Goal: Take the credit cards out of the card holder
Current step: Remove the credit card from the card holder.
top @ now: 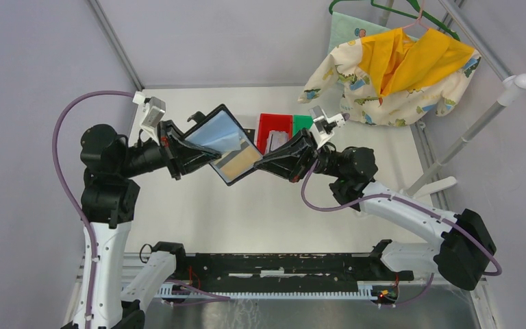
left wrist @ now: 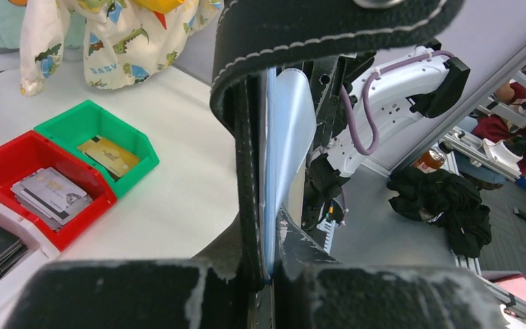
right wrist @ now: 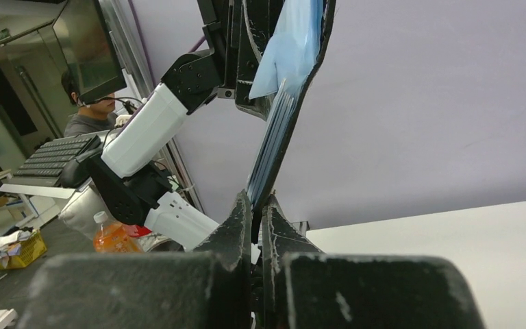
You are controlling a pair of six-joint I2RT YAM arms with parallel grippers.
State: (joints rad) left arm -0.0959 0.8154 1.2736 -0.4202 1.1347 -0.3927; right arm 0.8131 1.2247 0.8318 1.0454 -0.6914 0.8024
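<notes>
The card holder (top: 216, 133) hangs open in the air over the table, black outside and light blue inside. My left gripper (top: 178, 147) is shut on its left edge, where the black cover (left wrist: 250, 171) and blue lining run between the fingers (left wrist: 294, 240). A tan-gold credit card (top: 238, 162) shows in the holder's lower pocket. My right gripper (top: 260, 163) is shut at that lower right corner. In the right wrist view its fingertips (right wrist: 243, 212) pinch the holder's own thin dark edge.
Three bins stand behind the holder: green (left wrist: 61, 127) with a gold card (left wrist: 108, 154), red (left wrist: 0, 154) with grey cards (left wrist: 48, 195), white (left wrist: 14, 274) with black cards. Children's clothes (top: 397, 68) hang at the back right beside a white pole (top: 479, 123).
</notes>
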